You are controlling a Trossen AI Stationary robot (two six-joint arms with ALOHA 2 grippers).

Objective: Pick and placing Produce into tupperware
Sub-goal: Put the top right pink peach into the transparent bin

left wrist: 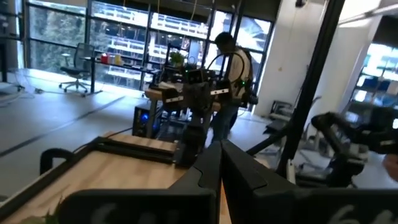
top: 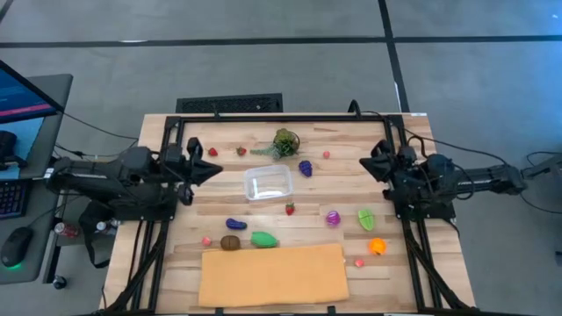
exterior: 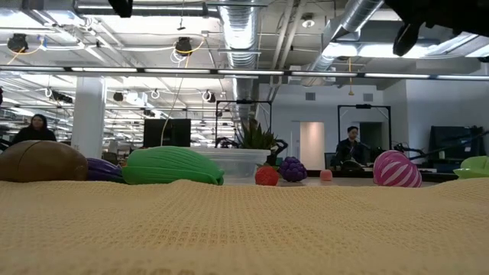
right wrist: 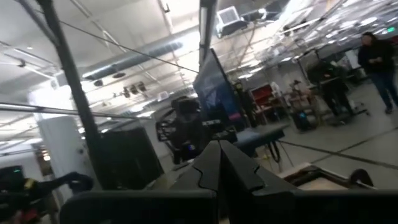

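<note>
Left gripper [top: 213,170] sits at the table's left edge and right gripper [top: 367,163] at the right edge in the high view, both raised clear of the produce. Between them the clear tupperware [top: 268,183] stands with nothing inside; a strawberry [top: 290,208] lies just beside it, purple grapes [top: 305,168] nearby, and a green piece [top: 263,239] rests by the tan sheet [top: 272,275]. Low view: the tupperware [exterior: 233,163] stands behind the green piece [exterior: 172,166] and strawberry [exterior: 267,176]. Left wrist view: fingers [left wrist: 208,171] pressed together. Right wrist view: fingers [right wrist: 210,163] likewise together, holding nothing.
</note>
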